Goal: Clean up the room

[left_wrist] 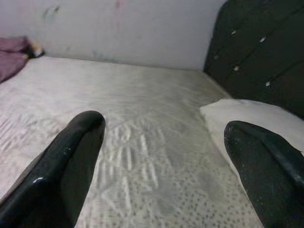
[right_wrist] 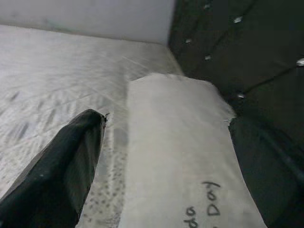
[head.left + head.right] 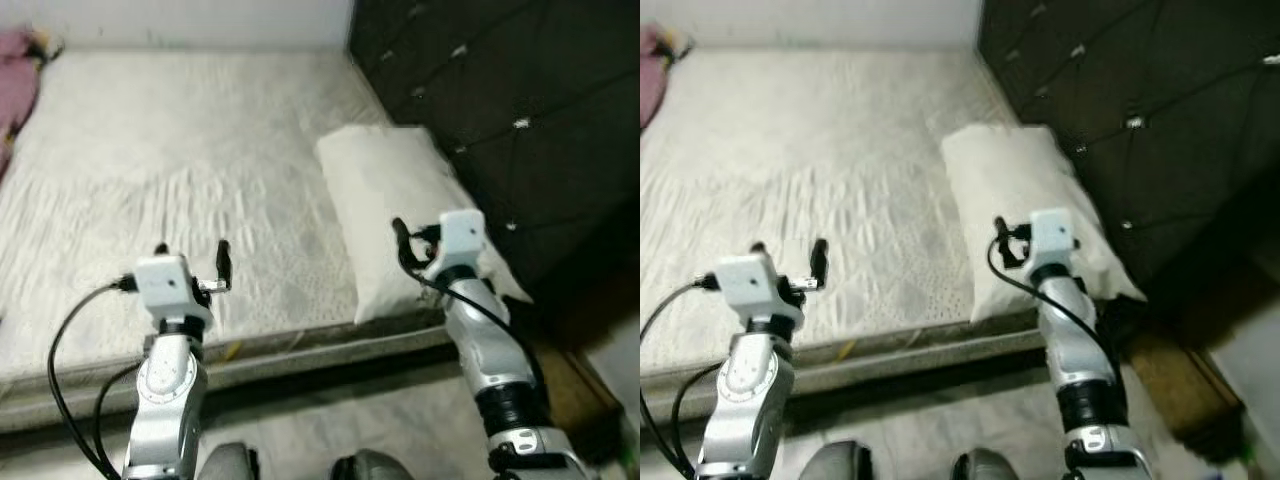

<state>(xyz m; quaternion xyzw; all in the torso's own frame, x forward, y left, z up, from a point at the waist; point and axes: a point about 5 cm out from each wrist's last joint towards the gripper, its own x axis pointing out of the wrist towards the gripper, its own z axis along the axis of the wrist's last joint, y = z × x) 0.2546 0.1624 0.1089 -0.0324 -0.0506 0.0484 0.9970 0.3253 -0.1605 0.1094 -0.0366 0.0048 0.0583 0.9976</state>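
left hand point(image 3: 192, 252): fingers apart, above near edge of bed point(image 3: 180, 160)
right hand point(image 2: 166, 156): fingers apart, over pillow point(image 3: 400, 200)
pillow: right side, beside dark headboard point(image 3: 520, 110)

handwritten "do" and "day", partly cut off, on pillow point(image 2: 180, 156).

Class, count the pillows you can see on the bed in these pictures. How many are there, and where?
1. A white pillow lies on the bed against the dark headboard, under the open right gripper.

Pink cloth point(image 3: 18, 75) cut off; pillow point(image 2: 180, 156) writing cropped.
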